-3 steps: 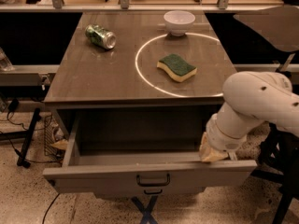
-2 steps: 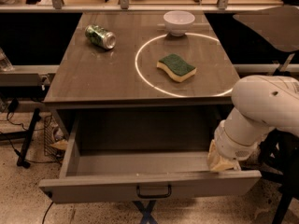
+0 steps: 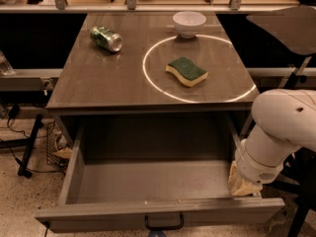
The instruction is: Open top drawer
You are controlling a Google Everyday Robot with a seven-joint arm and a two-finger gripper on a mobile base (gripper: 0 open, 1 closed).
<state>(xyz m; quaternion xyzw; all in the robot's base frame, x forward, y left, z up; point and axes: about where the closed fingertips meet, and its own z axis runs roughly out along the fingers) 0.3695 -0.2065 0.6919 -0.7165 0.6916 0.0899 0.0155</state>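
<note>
Rounded white arm (image 3: 284,127), tan hand (image 3: 244,184) at top drawer (image 3: 98,216)

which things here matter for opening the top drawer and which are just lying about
For the job:
top drawer, pulled well out
its dark handle
gripper, at the drawer's right front corner

Just lying about, all on the tabletop:
green can, on its side
white bowl
green-and-yellow sponge

The top drawer (image 3: 148,215) stands pulled out beneath the table (image 3: 94,83).
The gripper (image 3: 244,184) sits at the drawer's right front corner; above the drawer lie a sponge (image 3: 186,71), a white bowl (image 3: 189,22) and a toppled can (image 3: 106,38).
</note>
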